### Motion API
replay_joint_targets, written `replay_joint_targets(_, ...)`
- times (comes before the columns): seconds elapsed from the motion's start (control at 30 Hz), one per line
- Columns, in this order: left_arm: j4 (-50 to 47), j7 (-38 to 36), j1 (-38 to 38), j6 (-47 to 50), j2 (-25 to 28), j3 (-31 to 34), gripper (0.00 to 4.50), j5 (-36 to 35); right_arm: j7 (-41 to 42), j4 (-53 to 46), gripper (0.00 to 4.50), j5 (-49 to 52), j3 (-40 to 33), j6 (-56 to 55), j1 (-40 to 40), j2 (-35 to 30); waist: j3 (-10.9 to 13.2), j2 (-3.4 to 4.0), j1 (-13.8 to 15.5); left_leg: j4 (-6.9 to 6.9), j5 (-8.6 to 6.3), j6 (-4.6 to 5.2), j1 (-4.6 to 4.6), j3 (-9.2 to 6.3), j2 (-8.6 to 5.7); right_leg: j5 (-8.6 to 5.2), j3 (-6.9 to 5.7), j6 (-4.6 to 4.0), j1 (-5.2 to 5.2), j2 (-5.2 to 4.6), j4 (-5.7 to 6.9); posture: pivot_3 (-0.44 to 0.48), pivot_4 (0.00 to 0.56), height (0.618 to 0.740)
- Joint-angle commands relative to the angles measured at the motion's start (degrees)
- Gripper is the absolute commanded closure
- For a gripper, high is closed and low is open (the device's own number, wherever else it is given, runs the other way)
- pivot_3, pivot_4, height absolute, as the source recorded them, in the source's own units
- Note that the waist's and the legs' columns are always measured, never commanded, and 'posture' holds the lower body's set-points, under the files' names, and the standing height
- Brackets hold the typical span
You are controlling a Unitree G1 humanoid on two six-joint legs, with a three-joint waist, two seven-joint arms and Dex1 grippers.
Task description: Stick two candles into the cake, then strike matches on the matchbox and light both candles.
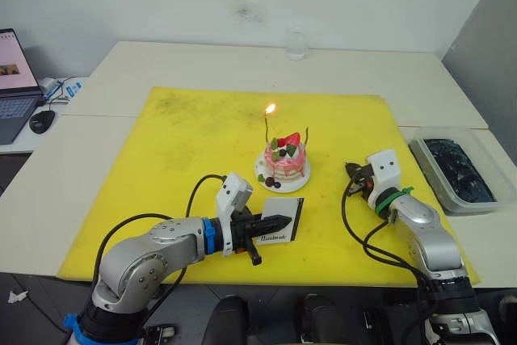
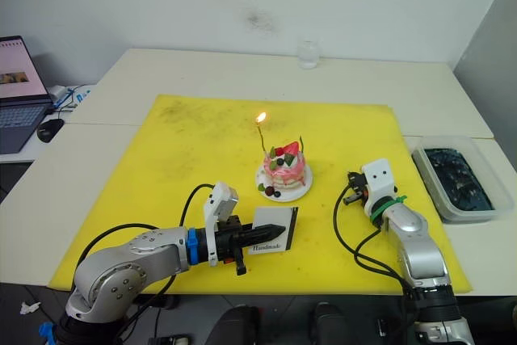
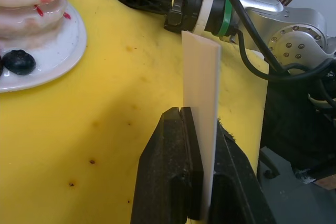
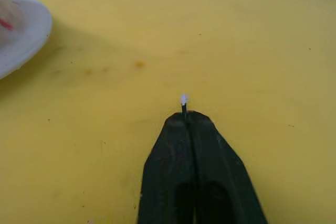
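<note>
Left to right: L gripper was clamped on the matchbox, holding it on edge above the yellow mat, just in front of the cake. The cake sat on its white plate near mat centre w/ both candles stuck in it: the left candle was lit, the right candle unlit. R gripper, right of the cake and apart from it, was pressed closed on a match, only its pale tip protruding.

The pink cake is sitting on its white plate, holding two candles, one burning; the white matchbox is standing tilted nearby.
</note>
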Motion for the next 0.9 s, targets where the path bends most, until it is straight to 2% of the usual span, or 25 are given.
replay_joint_targets(0.03,-2.5,0.0,0.2,-0.1,0.3,0.5,4.50,-0.9,-0.1,-2.8,4.48,1.1,-1.3,1.9,0.1,-0.1,0.0,0.00,0.0,0.00,0.00,0.00,0.00,0.00,0.00,0.00,0.00,0.00,0.00,0.00,0.00,0.000,0.150,0.740)
replay_joint_targets(0.3,-2.4,-0.2,0.0,0.1,0.8,1.0,4.50,-1.4,2.3,-19.6,4.48,5.8,-1.7,12.1,3.8,-2.6,0.0,0.01,0.0,-0.06,0.00,0.00,-0.05,-0.02,0.03,-0.03,-0.02,-0.03,-0.05,0.00,-0.01,0.000,0.150,0.740)
replay_joint_targets(0.5,-1.7,-0.7,-0.8,0.3,1.3,1.0,4.50,-1.5,2.8,-33.4,4.48,9.4,-3.5,18.0,14.0,-5.6,0.0,0.01,0.2,-0.06,-0.01,-0.01,-0.04,-0.05,0.05,-0.04,-0.05,-0.05,-0.04,-0.13,-0.03,0.000,0.150,0.740)
replay_joint_targets(0.67,-1.2,-1.2,-1.5,0.4,1.4,0.5,4.50,-1.4,2.5,-33.7,4.48,7.6,-0.1,12.2,21.8,-3.9,0.0,0.01,0.1,-0.05,-0.01,-0.01,-0.01,-0.01,0.04,-0.04,-0.02,-0.05,-0.04,-0.17,-0.03,0.000,0.150,0.740)
replay_joint_targets(0.9,-1.1,-1.9,-2.3,1.0,1.6,0.4,4.50,-1.3,2.6,-26.9,4.48,3.6,4.5,-0.2,25.3,-0.9,0.0,0.01,0.0,-0.05,-0.01,-0.01,0.02,-0.03,0.03,-0.09,-0.03,-0.14,-0.04,-0.16,-0.03,0.000,0.150,0.740)
